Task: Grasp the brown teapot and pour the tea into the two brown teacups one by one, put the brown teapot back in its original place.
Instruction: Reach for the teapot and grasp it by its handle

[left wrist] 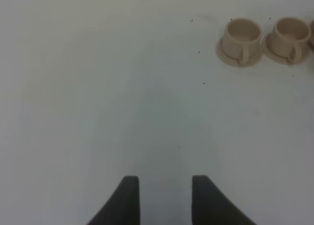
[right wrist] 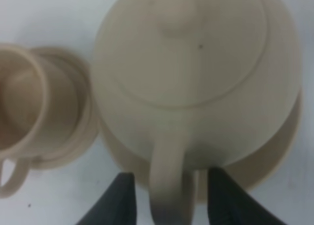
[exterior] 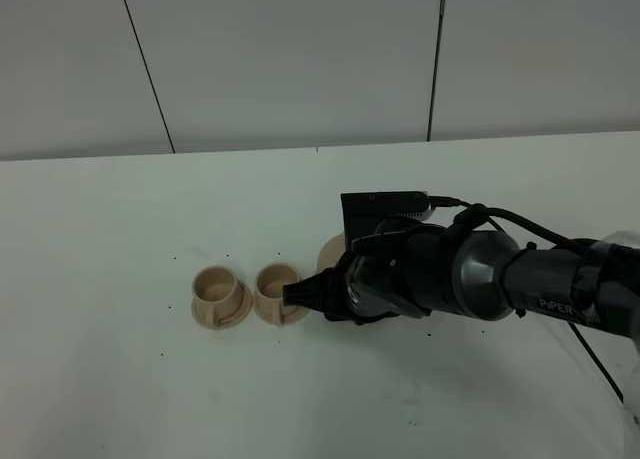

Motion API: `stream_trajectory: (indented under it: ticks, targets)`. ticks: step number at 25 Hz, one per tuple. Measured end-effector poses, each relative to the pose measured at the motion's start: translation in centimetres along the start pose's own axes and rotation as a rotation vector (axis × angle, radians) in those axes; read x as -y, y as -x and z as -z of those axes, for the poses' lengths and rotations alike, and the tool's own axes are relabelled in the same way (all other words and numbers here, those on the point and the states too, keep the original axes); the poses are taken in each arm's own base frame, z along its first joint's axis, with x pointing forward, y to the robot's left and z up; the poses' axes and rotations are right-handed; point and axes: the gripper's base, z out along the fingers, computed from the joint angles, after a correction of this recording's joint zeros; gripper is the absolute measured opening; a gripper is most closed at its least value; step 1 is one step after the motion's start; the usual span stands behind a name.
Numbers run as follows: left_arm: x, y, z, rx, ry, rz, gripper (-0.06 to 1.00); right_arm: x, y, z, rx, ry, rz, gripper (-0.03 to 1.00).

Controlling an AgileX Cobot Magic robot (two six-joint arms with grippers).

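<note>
Beige and unlifted, the brown teapot (right wrist: 196, 73) is straddled at its handle (right wrist: 167, 171) by the spread right claw (right wrist: 170, 186); pours into both teacups (exterior: 277, 279) beside it and the return are judged outstanding.

Plain beige teapot (right wrist: 206, 87), white table (exterior: 150, 379).

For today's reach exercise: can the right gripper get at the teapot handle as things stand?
Probably yes: the right gripper is open with a finger either side of the teapot handle; the cup stands clear.

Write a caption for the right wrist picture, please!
The open right hand straddles the handle of the brown teapot, a teacup beside it.
</note>
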Motion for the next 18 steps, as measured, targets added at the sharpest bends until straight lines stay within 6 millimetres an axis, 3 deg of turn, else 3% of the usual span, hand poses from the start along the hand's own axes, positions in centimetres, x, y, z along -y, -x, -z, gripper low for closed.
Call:
stream_trajectory:
  ticks: [18]
  targets:
    - [0.00,0.00,0.00,0.000,0.000,0.000,0.33,0.70,-0.06,-0.03,-0.027,-0.048,-0.004,0.34]
